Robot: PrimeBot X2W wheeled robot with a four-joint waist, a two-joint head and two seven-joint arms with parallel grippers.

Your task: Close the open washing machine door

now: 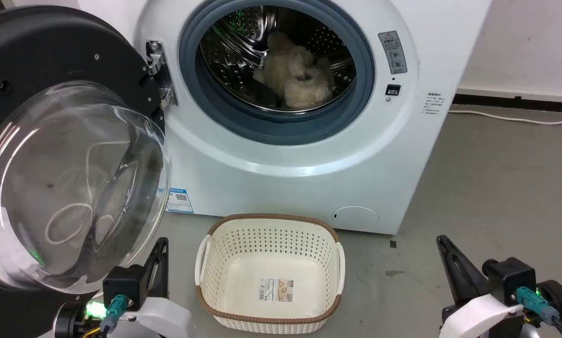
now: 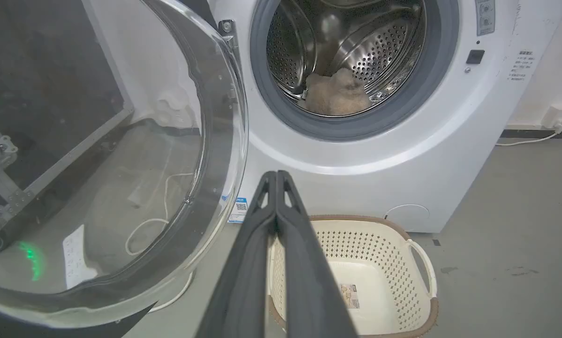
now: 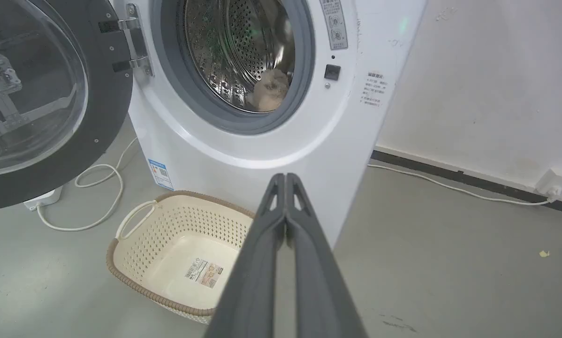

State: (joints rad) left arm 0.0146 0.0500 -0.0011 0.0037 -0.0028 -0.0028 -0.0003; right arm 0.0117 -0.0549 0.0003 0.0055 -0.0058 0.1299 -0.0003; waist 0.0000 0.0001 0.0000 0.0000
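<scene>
Door (image 1: 70,155) open; one basket (image 1: 271,217); left tool (image 2: 277,174), right tool (image 3: 285,176) pinched.

Grey floor (image 1: 497,188) bears the washing machine (image 1: 285,188), a cream basket (image 1: 224,263), a white cable (image 3: 120,183).

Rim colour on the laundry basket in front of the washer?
Brown band around the rim of the cream, perforated laundry basket. It shows best in the head view.

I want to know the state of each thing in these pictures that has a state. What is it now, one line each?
washing machine door: open, swung wide to the left.
drum: holds a fluffy beige item.
basket: upright, empty.
left claw: shut, holding nothing.
right claw: shut, holding nothing.
</scene>
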